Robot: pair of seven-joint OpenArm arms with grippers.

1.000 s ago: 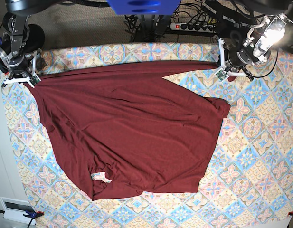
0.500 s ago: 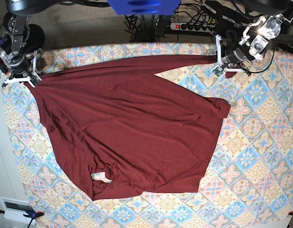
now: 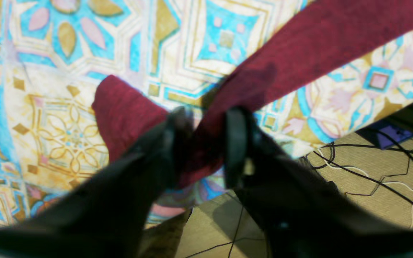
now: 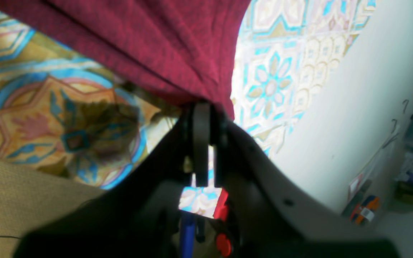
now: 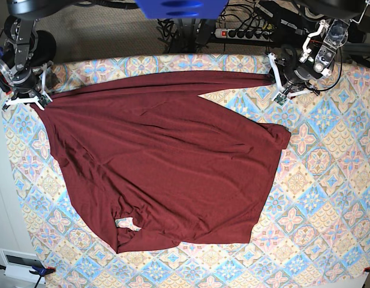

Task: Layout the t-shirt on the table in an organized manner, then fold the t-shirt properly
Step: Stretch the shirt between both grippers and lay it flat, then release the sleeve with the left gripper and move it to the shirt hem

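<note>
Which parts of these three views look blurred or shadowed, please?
Left wrist view: the dark fingers are out of focus, casting a shadow on the t-shirt. Right wrist view: the fingers are blurred and a shadow falls on the table. Base view: evenly lit and sharp.

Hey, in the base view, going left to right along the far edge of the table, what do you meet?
right gripper pinching the t-shirt's corner → the t-shirt, its top edge slack → left gripper at the other corner → bare table.
</note>
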